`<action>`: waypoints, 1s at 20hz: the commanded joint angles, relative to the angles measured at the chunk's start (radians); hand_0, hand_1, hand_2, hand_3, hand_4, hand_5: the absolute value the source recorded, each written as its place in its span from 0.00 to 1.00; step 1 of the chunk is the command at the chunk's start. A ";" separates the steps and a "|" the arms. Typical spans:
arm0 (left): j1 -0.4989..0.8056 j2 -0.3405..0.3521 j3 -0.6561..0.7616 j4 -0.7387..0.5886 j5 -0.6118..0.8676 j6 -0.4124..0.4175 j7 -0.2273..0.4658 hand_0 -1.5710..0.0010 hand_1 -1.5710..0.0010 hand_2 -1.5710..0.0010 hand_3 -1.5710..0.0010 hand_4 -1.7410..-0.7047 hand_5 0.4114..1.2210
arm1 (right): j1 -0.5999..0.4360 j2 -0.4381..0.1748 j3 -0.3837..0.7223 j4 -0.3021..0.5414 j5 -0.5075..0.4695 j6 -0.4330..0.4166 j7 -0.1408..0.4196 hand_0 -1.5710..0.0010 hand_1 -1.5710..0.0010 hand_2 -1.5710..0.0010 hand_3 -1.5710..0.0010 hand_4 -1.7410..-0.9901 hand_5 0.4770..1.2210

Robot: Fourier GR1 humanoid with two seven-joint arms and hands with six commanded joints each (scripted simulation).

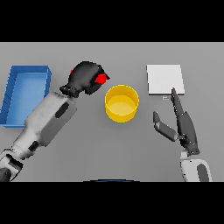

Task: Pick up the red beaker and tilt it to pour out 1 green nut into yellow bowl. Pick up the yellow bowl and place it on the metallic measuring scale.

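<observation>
Here, from the head view, the left robot hand (85, 77) is curled tight round the red beaker (102, 78), held above the grey desk (96, 144) just left of the yellow bowl (122, 103) and mostly hidden by the fingers. The bowl stands mid-desk, upright. The scale (165, 79) lies to its right, apart from it. The right robot hand (181, 120) rests below the scale, fingers straight, thumb spread. A blue tray (17, 78) sits far left.

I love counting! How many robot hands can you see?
2. The left hand is left of the yellow bowl, fingers curled round the red beaker. The right hand is open, below the scale.
</observation>
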 commanded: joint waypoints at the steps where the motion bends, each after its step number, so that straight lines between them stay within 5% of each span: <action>1: -0.020 0.017 -0.034 0.004 -0.032 -0.015 -0.007 0.00 0.00 0.00 0.00 0.00 0.93 | 0.002 -0.005 -0.006 -0.001 -0.008 0.004 0.002 1.00 1.00 1.00 1.00 0.63 0.33; 4: -0.113 0.035 -0.119 0.070 -0.103 -0.069 -0.032 0.00 0.00 0.00 0.00 0.00 0.96 | 0.002 -0.002 -0.009 0.005 -0.015 0.006 -0.011 1.00 1.00 1.00 1.00 0.63 0.32; 7: -0.193 0.038 -0.215 0.121 -0.172 -0.133 -0.061 0.00 0.00 0.00 0.00 0.12 0.98 | 0.001 0.008 -0.007 0.010 -0.012 -0.004 -0.024 1.00 1.00 1.00 1.00 0.64 0.30; 12: -0.312 0.018 -0.344 0.190 -0.239 -0.248 -0.089 0.00 0.00 0.00 0.00 0.05 0.99 | 0.001 0.023 -0.007 0.000 -0.005 -0.022 -0.005 1.00 1.00 1.00 1.00 0.69 0.24; 20: -0.432 -0.001 -0.540 0.254 -0.348 -0.324 -0.117 0.00 0.00 0.00 0.00 0.01 1.00 | 0.005 0.025 0.002 0.015 0.026 -0.037 -0.021 1.00 1.00 1.00 1.00 0.74 0.22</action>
